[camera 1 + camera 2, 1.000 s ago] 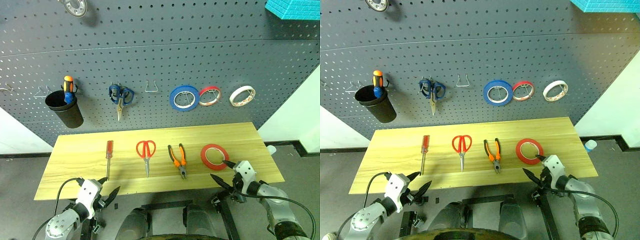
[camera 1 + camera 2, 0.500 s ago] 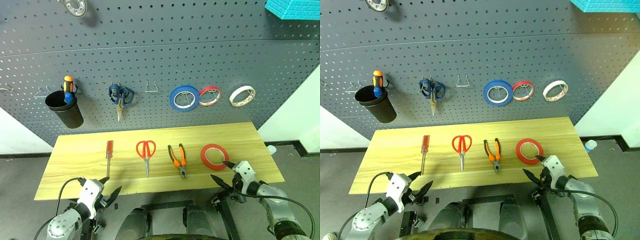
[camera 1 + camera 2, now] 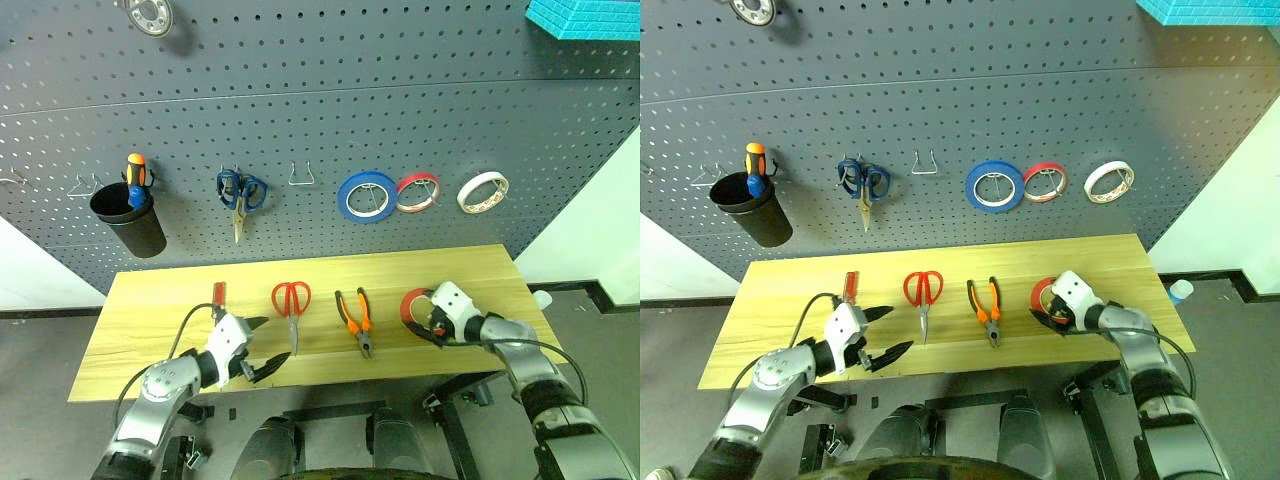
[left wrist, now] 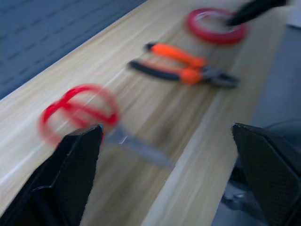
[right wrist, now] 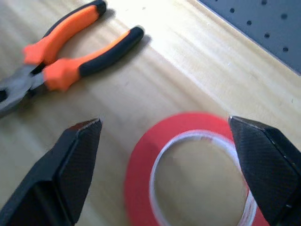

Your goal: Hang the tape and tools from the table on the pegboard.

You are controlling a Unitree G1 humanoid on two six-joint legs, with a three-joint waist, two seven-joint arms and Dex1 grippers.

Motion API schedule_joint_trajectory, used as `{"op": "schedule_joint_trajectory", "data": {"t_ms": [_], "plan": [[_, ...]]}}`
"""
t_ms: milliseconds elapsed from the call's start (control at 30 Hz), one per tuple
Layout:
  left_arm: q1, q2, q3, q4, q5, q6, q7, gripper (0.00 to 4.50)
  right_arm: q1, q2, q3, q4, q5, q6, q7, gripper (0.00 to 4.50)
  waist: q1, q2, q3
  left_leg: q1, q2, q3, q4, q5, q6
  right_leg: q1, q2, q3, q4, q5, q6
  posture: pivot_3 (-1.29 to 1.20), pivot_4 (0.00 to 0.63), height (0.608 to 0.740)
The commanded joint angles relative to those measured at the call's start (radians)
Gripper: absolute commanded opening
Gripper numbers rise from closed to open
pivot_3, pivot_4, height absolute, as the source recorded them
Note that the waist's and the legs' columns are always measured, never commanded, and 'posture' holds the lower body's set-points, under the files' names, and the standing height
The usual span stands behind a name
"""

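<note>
- Right tool (image 5: 162, 155): fingers spread wide and empty, poised over the red tape (image 5: 188, 165), which lies flat on the desk (image 3: 470, 270) near its right end, just beside the pliers (image 3: 354, 320).
- Left tool (image 3: 256, 347): fingers parted, grasping nothing, over the desk's front edge between the red-handled screwdriver (image 3: 217, 294) and the red-handled scissors (image 3: 291, 305).
- Pegboard (image 3: 320, 130): it carries a blue roll (image 3: 367, 195), a small red roll (image 3: 418, 191) and a cream roll (image 3: 483, 191); a bare wire hook (image 3: 304, 175) stands between the blue-handled scissors (image 3: 240, 192) and the blue roll.
- Step in hand, as judged: securing the tape ring. One finger should pass inside the ring and one outside, pinching the thin wall squarely so it does not slide on the wood.
- Once lifted, the ring's opening should face the hook.
</note>
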Motion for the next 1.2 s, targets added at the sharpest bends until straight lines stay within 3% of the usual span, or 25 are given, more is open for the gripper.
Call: {"op": "schedule_joint_trajectory", "data": {"t_ms": [33,600,700,1033,1200], "plan": [[-0.066,-0.013,-0.043,0.015,0.023,0.007,-0.024,4.46,-0.038,0.008,0.032,-0.008,-0.027,0.082,0.009,4.50,0.000,0.000,0.000,0.000,0.000,0.000,0.000,0.000,0.000,0.000,0.000,0.000,0.000,0.000,0.001,-0.03,0.086,0.740],[-0.128,0.010,-0.110,0.011,0.032,0.064,-0.111,4.46,-0.071,0.022,0.126,-0.017,-0.117,0.397,-0.018,4.50,-0.004,0.000,0.000,0.000,0.000,0.000,-0.001,0.000,0.000,0.000,0.000,0.001,-0.001,-0.001,0.004,-0.03,0.084,0.740],[-0.127,0.016,-0.108,0.012,0.031,0.063,-0.112,4.50,-0.075,0.022,0.132,-0.006,-0.119,0.430,-0.004,3.95,-0.003,0.000,0.000,0.000,0.000,0.000,-0.001,0.000,0.000,0.000,0.000,0.001,0.000,-0.002,0.005,-0.03,0.082,0.740],[-0.109,0.021,-0.096,0.002,0.025,0.059,-0.104,4.50,-0.063,0.007,0.148,-0.026,-0.126,0.477,0.018,0.75,-0.002,-0.002,-0.002,0.001,0.000,0.000,0.000,0.000,0.000,0.001,0.000,0.001,0.000,-0.002,0.005,-0.03,0.083,0.740],[-0.047,0.042,-0.034,-0.056,-0.017,0.067,-0.084,4.50,-0.001,-0.030,0.134,-0.157,-0.143,0.421,-0.039,0.70,0.001,-0.002,-0.002,0.000,0.000,0.000,-0.001,0.000,0.000,0.000,0.000,0.001,-0.001,-0.002,0.005,-0.03,0.085,0.740]]}}
